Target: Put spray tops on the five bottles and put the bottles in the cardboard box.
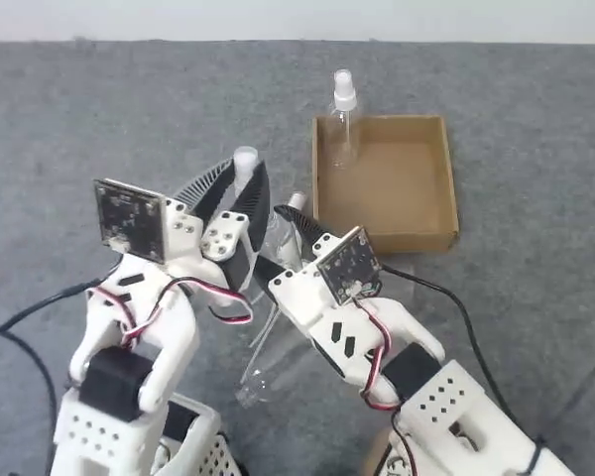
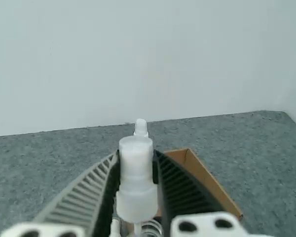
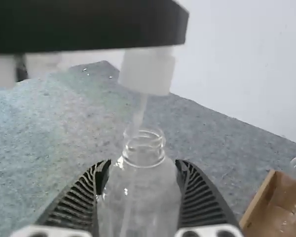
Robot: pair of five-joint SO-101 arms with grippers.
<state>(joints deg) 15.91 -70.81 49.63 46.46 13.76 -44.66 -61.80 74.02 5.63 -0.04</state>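
Two arms [image 1: 144, 327] [image 1: 377, 337], three clear bottles [image 1: 344, 134] [image 1: 278, 238] [image 1: 261, 372], three white spray tops [image 1: 344, 87] [image 1: 245, 159], one cardboard box [image 1: 451, 178].

spray top [image 2: 136, 180]: white, above open bottle [image 3: 140, 197] (clear, upright) | capped bottle [image 1: 343, 119]: upright in cardboard box [image 1: 431, 233]

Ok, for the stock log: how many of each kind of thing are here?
Clear bottles: 2, the boxed bottle and the open bottle in the right gripper
Spray tops: 3, the fitted spray top, one beside the right gripper and the loose spray top in the left gripper
Cardboard box: 1
Total: 6, leaving out an unclear transparent shape near the arm bases.
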